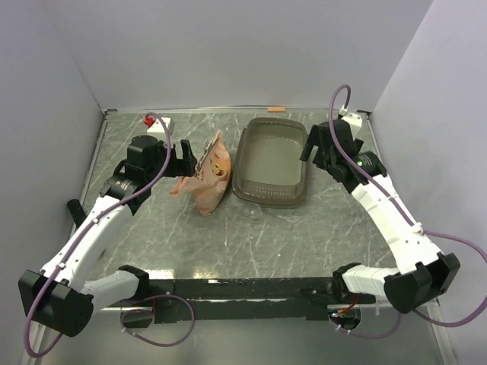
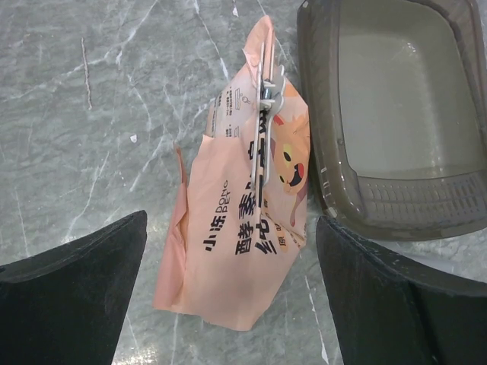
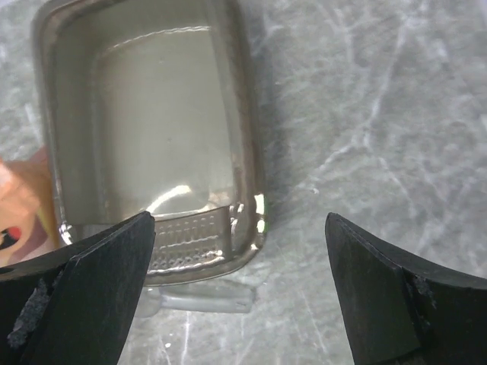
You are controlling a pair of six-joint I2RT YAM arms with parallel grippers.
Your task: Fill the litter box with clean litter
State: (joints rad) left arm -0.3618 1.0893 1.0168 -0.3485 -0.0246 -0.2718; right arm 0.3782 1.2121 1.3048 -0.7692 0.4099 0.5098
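Observation:
The litter box (image 1: 272, 161), a grey-brown translucent tray, stands at the back middle of the table, and its bare bottom shows no clean litter. An orange-pink printed bag (image 1: 210, 175) lies just left of it, with a metal clip (image 2: 266, 84) on its top edge. My left gripper (image 1: 181, 157) hovers open at the bag's left end. In the left wrist view the bag (image 2: 251, 205) lies between and beyond the spread fingers of the left gripper (image 2: 232, 222), with the litter box rim (image 2: 319, 152) to the right. My right gripper (image 1: 312, 150) hangs open over the box's right rim (image 3: 251, 152); nothing sits inside the right gripper (image 3: 240, 220).
A white block with a red part (image 1: 157, 124) sits on my left arm's wrist. A clear plastic piece (image 3: 198, 300) lies on the marble table by the box's near end. Grey walls close the table on three sides.

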